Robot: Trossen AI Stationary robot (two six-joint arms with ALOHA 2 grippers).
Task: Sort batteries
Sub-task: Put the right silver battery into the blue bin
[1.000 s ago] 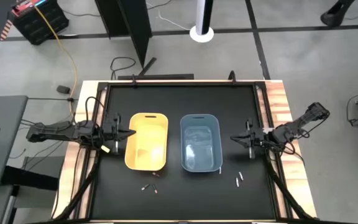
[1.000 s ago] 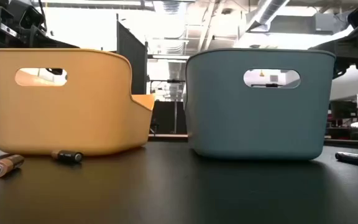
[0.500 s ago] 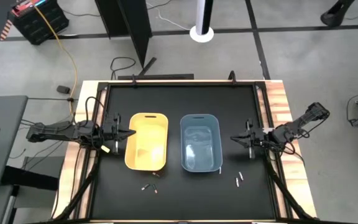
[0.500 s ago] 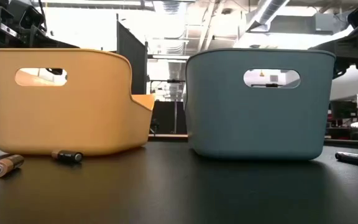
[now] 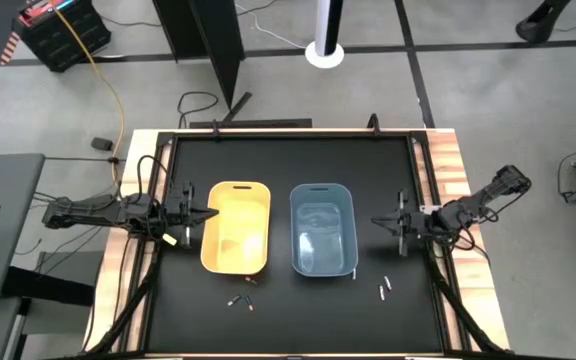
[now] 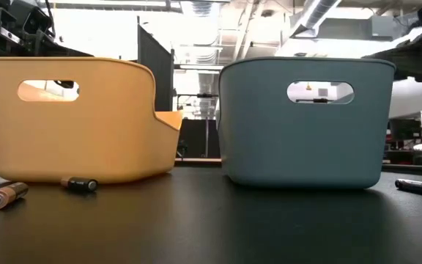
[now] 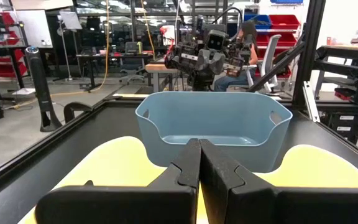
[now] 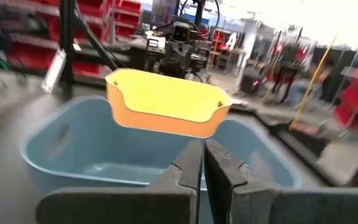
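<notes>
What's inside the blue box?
From above, the blue bin shows only its bare, shiny floor; no batteries are visible in it. The low view shows just its outer wall, so that view hides the inside.

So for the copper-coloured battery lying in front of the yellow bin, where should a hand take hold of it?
Probably across the middle of its barrel, coming straight down from above. The copper battery lies flat on the table, apart from the dark battery beside it and just clear of the yellow bin, so fingers can likely close on its long sides. The left hand, now shut, is nearest.
</notes>
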